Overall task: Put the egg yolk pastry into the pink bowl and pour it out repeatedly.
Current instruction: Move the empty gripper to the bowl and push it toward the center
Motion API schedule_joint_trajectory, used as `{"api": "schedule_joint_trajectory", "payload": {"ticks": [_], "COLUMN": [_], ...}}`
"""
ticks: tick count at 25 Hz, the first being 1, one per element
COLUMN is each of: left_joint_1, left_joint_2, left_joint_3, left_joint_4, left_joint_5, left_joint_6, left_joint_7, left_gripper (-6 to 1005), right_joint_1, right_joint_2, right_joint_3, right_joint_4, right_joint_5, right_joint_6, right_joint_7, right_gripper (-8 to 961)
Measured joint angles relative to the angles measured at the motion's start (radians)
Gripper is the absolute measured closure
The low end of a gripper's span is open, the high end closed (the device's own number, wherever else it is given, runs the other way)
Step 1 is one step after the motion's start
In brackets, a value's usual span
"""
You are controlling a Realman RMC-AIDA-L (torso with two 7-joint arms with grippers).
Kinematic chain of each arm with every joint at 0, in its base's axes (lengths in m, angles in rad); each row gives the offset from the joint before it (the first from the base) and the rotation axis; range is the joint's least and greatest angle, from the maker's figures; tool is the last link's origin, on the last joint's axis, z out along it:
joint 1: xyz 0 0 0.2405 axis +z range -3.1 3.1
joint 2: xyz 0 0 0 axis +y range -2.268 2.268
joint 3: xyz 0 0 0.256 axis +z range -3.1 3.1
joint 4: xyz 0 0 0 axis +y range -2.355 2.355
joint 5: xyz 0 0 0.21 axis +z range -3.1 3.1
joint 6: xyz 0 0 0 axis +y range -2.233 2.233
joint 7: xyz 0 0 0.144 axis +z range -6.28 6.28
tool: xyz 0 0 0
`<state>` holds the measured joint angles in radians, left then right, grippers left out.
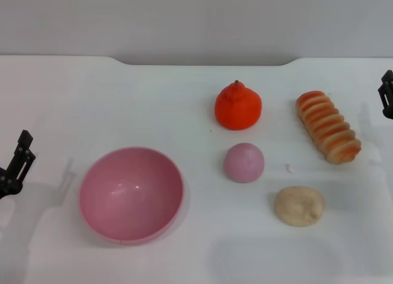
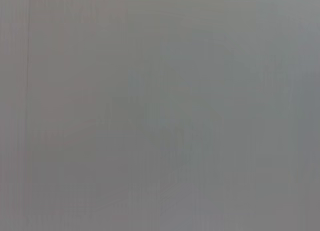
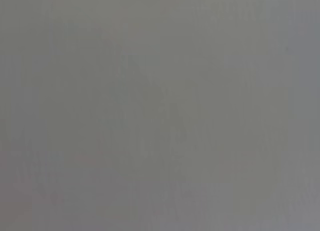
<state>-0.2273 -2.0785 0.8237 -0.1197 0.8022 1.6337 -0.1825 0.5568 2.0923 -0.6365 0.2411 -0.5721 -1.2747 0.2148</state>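
The egg yolk pastry [image 1: 299,205], a pale beige crumbly round bun, lies on the white table at the front right. The pink bowl [image 1: 131,193] stands upright and empty at the front left. My left gripper [image 1: 17,164] is at the far left edge, well to the left of the bowl, holding nothing. My right gripper [image 1: 387,94] shows only partly at the far right edge, behind and to the right of the pastry. Both wrist views show only plain grey.
A smooth mauve-pink dome [image 1: 244,162] sits in the middle between bowl and pastry. An orange tangerine-like fruit [image 1: 237,106] stands behind it. A ridged orange-striped bread roll [image 1: 328,126] lies at the back right. A small crumb [image 1: 288,168] lies near the pastry.
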Motion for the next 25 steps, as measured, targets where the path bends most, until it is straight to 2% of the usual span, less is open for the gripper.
{"api": "schedule_joint_trajectory", "payload": {"ticks": [25], "left_joint_1": [-0.001], "left_joint_2": [0.000], "left_joint_3": [0.007], "left_joint_4": [0.000], "left_joint_5": [0.000], "left_joint_6": [0.006], "left_joint_7": [0.000], "left_gripper": [304], "right_joint_1": [-0.002], "right_joint_2": [0.000], "right_joint_3": [0.009], "right_joint_4": [0.000], "right_joint_5": [0.000], "right_joint_6": [0.000], "right_joint_7": [0.000], "right_gripper": [392]}}
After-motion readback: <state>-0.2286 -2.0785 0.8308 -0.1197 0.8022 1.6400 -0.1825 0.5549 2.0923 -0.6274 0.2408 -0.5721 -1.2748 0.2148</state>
